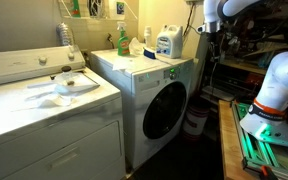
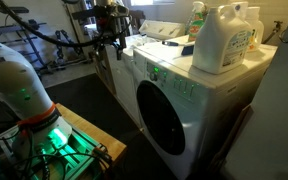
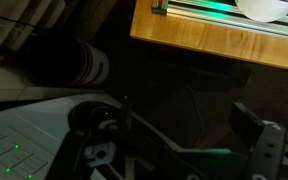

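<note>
My gripper hangs in the air beside the front of a white front-load washer, above the dark floor; it also shows in an exterior view. In the wrist view the fingers stand wide apart with nothing between them. It touches nothing. On the washer top stand a white detergent jug, a green spray bottle and a small blue object. The jug is large in an exterior view.
A white dryer with a white cloth stands next to the washer. A white bucket sits on the floor. The robot base stands on a wooden platform with green lights. Cluttered shelves lie behind.
</note>
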### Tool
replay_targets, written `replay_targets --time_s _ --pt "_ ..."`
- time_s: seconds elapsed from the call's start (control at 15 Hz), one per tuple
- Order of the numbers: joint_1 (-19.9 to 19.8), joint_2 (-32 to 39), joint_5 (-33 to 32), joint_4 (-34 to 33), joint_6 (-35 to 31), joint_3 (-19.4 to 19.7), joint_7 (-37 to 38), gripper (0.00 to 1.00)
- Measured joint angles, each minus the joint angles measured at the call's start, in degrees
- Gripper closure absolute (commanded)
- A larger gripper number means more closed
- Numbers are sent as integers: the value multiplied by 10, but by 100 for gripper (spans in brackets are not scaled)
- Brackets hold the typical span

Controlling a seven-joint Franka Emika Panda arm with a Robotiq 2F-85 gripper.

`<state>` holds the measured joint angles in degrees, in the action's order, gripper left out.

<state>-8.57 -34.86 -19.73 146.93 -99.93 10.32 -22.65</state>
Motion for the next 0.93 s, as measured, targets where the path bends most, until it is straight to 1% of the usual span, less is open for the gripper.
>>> replay_targets --time_s 0.73,0.93 --pt "0 0 0 0 0 0 0 0" --pt "13 2 19 1 -1 2 0 0"
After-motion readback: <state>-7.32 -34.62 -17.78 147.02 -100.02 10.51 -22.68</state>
